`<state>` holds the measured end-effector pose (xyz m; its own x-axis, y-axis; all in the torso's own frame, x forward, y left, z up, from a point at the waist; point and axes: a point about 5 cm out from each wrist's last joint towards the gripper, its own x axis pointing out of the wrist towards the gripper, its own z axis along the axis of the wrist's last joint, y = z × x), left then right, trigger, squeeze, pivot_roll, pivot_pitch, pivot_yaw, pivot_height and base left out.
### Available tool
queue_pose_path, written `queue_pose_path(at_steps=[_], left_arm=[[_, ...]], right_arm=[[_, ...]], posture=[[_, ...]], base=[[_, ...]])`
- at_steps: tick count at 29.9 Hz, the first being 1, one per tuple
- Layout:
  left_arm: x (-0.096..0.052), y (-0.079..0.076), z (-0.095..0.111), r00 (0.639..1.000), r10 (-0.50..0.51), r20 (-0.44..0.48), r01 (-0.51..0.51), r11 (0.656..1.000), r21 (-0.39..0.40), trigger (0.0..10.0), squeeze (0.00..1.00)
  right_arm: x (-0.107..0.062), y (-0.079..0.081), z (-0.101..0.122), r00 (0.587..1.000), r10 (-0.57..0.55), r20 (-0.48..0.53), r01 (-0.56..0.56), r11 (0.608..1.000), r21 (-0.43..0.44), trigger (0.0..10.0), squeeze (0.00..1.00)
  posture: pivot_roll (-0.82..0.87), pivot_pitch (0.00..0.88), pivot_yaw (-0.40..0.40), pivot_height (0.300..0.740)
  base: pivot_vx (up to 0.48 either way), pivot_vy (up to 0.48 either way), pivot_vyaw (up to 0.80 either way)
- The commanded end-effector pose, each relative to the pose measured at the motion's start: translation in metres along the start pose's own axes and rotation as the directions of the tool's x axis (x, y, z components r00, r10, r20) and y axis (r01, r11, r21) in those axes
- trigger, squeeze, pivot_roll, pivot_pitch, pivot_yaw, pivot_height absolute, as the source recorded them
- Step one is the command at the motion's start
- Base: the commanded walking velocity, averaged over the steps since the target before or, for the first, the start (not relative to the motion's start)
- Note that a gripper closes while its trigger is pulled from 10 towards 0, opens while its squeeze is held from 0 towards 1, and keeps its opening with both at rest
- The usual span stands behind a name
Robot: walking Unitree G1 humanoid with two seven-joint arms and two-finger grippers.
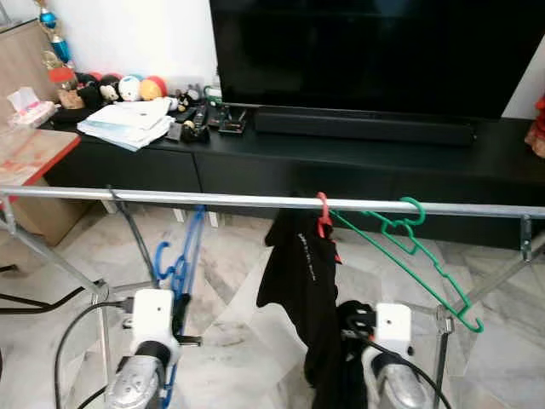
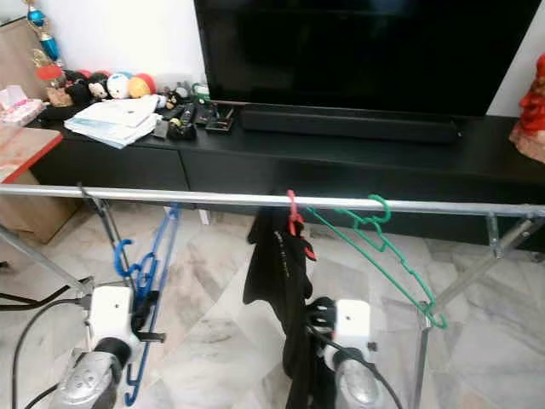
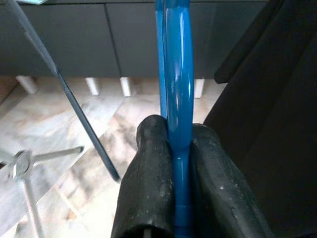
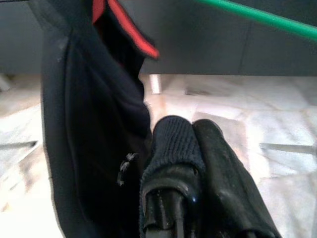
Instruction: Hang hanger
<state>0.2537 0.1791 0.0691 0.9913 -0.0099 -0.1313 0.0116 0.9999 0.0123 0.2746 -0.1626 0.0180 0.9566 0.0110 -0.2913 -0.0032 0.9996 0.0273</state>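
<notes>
One blue hanger (image 1: 180, 256) is clamped in my left gripper (image 3: 181, 163), jaws pinching its flat plastic, long axis running up toward the rail (image 1: 213, 199) above and ahead. My right gripper (image 4: 193, 144) hangs lower, jaws together on the dark garment (image 1: 302, 281).

A long black TV cabinet (image 1: 358, 166) stood on pale marble floor (image 1: 230, 341) against a white wall (image 1: 136, 34).
</notes>
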Motion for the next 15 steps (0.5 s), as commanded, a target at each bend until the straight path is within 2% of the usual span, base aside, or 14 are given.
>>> queue_pose_path(at_steps=[1, 15], left_arm=[[-0.0016, 0.0075, 0.0002, 1.000, 0.011, -0.005, -0.011, 1.000, 0.019, 10.0, 0.00], [-0.0055, 0.0061, -0.0070, 0.999, -0.021, -0.033, 0.022, 1.000, 0.019, 10.0, 0.00]], right_arm=[[0.0015, 0.0093, 0.0037, 1.000, 0.022, 0.018, -0.022, 1.000, 0.004, 10.0, 0.00], [0.0022, 0.0030, 0.0030, 1.000, -0.028, 0.009, 0.028, 1.000, 0.008, 10.0, 0.00]], posture=[[0.07, 0.098, 0.029, 0.740], [0.07, 0.105, 0.025, 0.740]], base=[[0.000, 0.000, 0.00], [0.000, 0.000, 0.00]])
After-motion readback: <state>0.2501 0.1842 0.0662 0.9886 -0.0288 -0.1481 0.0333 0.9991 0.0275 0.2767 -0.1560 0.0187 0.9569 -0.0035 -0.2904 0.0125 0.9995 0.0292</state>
